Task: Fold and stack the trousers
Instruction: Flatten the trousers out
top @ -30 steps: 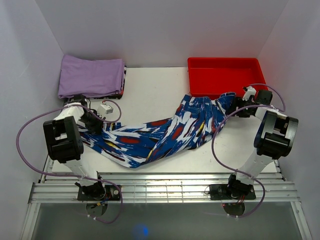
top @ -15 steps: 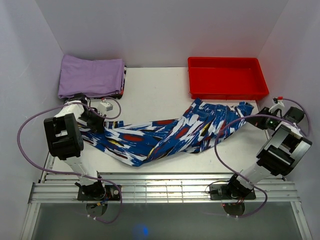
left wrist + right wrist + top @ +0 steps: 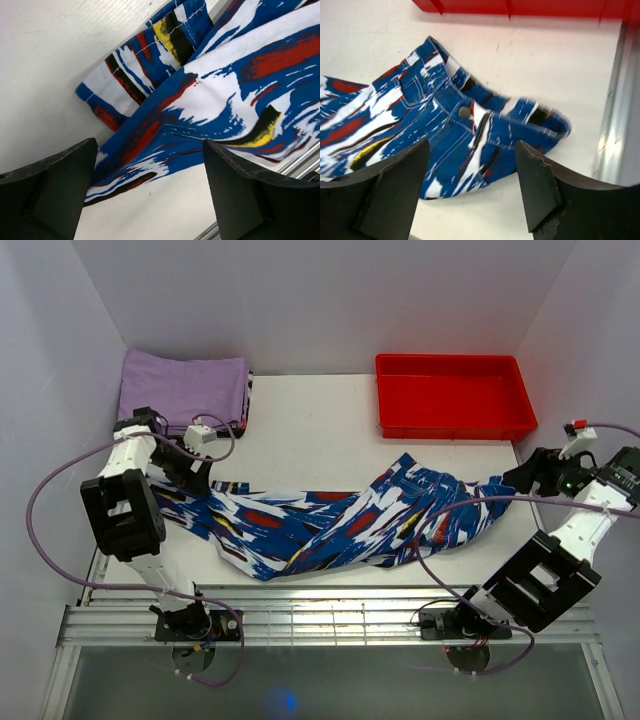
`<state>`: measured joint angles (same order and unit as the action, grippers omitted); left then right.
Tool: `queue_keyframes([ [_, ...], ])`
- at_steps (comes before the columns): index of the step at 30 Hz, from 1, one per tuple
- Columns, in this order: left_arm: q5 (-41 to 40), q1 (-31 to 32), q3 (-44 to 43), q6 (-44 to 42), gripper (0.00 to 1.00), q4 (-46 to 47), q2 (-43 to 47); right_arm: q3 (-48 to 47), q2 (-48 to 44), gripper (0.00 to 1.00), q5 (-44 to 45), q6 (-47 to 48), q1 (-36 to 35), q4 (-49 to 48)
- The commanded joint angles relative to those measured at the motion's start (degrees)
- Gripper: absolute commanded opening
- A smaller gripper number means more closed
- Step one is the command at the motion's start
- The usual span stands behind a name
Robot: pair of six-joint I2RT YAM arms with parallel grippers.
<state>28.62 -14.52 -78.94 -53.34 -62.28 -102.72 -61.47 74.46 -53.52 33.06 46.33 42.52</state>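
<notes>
The trousers (image 3: 340, 525) lie stretched across the white table, with the leg ends at the left and the waistband at the right. My left gripper (image 3: 197, 478) is open just above the leg hems. In the left wrist view the hems (image 3: 150, 65) lie beyond the spread fingers (image 3: 240, 195), with nothing between them. My right gripper (image 3: 522, 480) is open, just off the waistband's right end. The right wrist view shows the buttoned waist (image 3: 465, 112) lying flat beyond its open fingers (image 3: 390, 190).
A folded lilac-purple cloth (image 3: 182, 392) sits at the back left, close behind the left arm. A red tray (image 3: 455, 428) stands at the back right. A metal rail (image 3: 330, 620) runs along the near edge. White walls close in on both sides.
Both grippers have opened and let go of the trousers, which now lie lower and flatter. The right arm has swung out to the right, off the waistband.
</notes>
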Motion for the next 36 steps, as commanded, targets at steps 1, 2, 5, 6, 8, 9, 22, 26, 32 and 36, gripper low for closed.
queue_keyframes([
  [1, 6.6, -2.8, -4.7, -5.6, 0.98, -7.7, 3.9, -9.7, 2.3, 0.78, -3.2, 21.5, -6.0, 14.9],
  [2, 6.7, -3.3, -4.9, -6.2, 0.98, -7.8, 5.0, -10.7, 2.4, 0.79, -2.8, 26.8, -8.2, 16.3],
  [5, 7.6, -6.8, -4.8, -10.5, 0.98, -9.8, 6.9, -10.9, -0.1, 0.78, -0.5, 30.8, -19.3, 15.0],
  [6, 7.9, -7.7, -4.8, -12.3, 0.98, -11.2, 7.1, -10.1, -1.1, 0.78, 0.4, 31.0, -22.3, 13.0],
  [8, 8.5, -9.3, -4.0, -19.3, 0.93, -15.6, 7.3, -8.1, -2.7, 0.77, 3.7, 33.0, -32.8, 6.9],
  [9, 8.4, -11.2, -3.2, -21.9, 0.91, -16.7, 7.8, -6.1, -4.0, 0.77, 5.4, 34.4, -36.7, 5.2],
  [22, 6.4, -20.9, 6.2, -46.9, 0.88, -17.6, 8.2, -13.7, 18.0, 0.68, 27.8, 54.5, -72.3, -1.7],
  [26, 6.4, -20.9, 5.2, -48.8, 0.90, -18.0, 7.2, -16.6, 23.8, 0.69, 32.7, 66.4, -71.4, -0.1],
  [32, 6.6, -20.9, 3.7, -49.2, 0.91, -18.0, 5.1, -26.5, 34.2, 0.71, 37.3, 74.9, -70.8, 9.1],
  [36, 7.3, -20.9, 3.4, -49.2, 0.91, -17.7, 4.5, -27.4, 38.3, 0.70, 40.1, 77.2, -70.2, 9.9],
])
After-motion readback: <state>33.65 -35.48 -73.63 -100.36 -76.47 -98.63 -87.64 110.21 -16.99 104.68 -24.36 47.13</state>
